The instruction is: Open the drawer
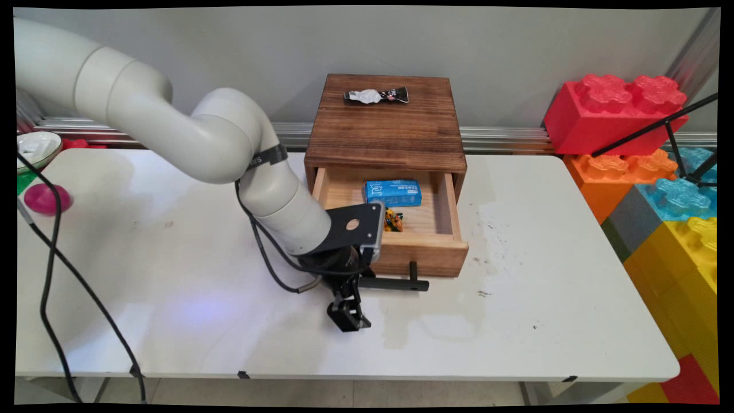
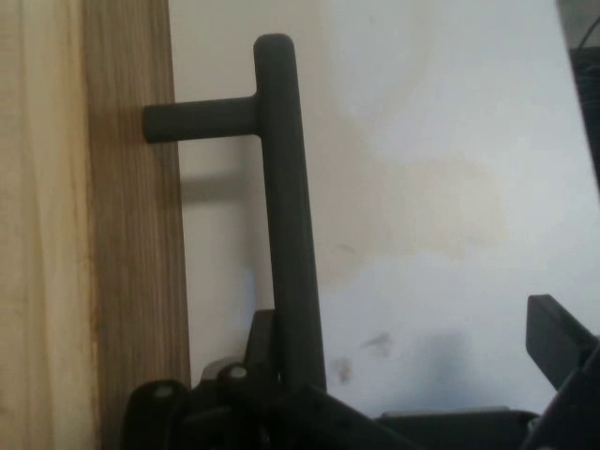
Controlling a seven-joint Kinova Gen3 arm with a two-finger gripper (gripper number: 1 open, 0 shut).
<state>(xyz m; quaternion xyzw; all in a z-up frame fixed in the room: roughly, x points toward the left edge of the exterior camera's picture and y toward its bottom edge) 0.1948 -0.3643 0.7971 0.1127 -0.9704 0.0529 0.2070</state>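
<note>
A small wooden cabinet (image 1: 387,123) stands at the table's back, its drawer (image 1: 421,252) pulled open. In the drawer lie a blue packet (image 1: 393,193) and a small orange-and-black wrapped item (image 1: 393,220). A black and white wrapper (image 1: 375,96) rests on the cabinet top. My gripper (image 1: 348,307) hangs low at the left end of the drawer's black T-shaped handle (image 1: 401,283). In the hand view the handle bar (image 2: 286,206) runs just inside one finger (image 2: 261,328), while the other finger (image 2: 558,333) stands far off. The gripper (image 2: 408,328) is open and grips nothing.
A pink ball (image 1: 46,199) and a bowl (image 1: 35,148) sit at the table's left edge. Large red, orange, blue and yellow toy blocks (image 1: 616,109) are stacked off the right side, with black tripod legs (image 1: 676,143) in front. Black cables (image 1: 49,275) hang at the left.
</note>
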